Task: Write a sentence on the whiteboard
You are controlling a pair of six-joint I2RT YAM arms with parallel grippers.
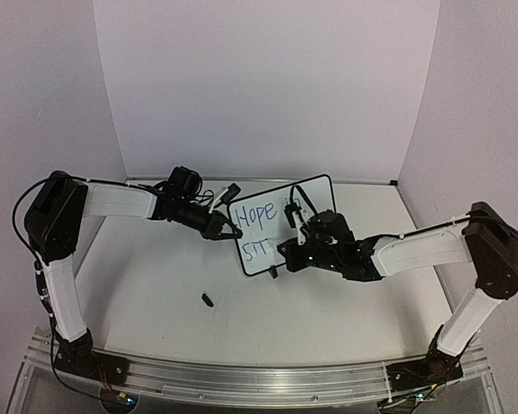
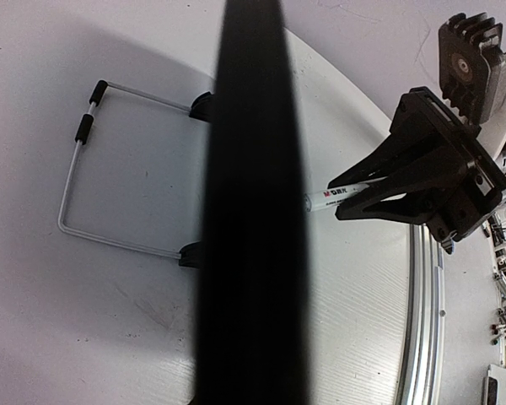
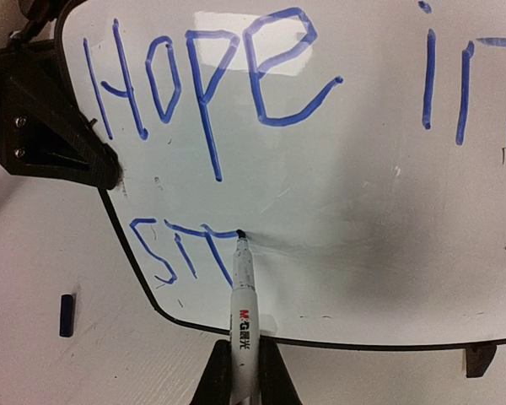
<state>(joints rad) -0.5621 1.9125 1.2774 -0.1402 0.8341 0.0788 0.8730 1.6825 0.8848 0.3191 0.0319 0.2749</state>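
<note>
The whiteboard stands tilted at mid-table and fills the right wrist view. The sentence reads "Hope in" in blue, with a few strokes of a second line below. My right gripper is shut on a white marker whose tip touches the board at the end of those strokes. My left gripper clamps the board's left edge; one finger shows there. In the left wrist view the board's edge is a dark band.
A small blue marker cap lies on the table in front of the board, also in the right wrist view. A wire stand lies behind the board. White walls enclose the table on three sides.
</note>
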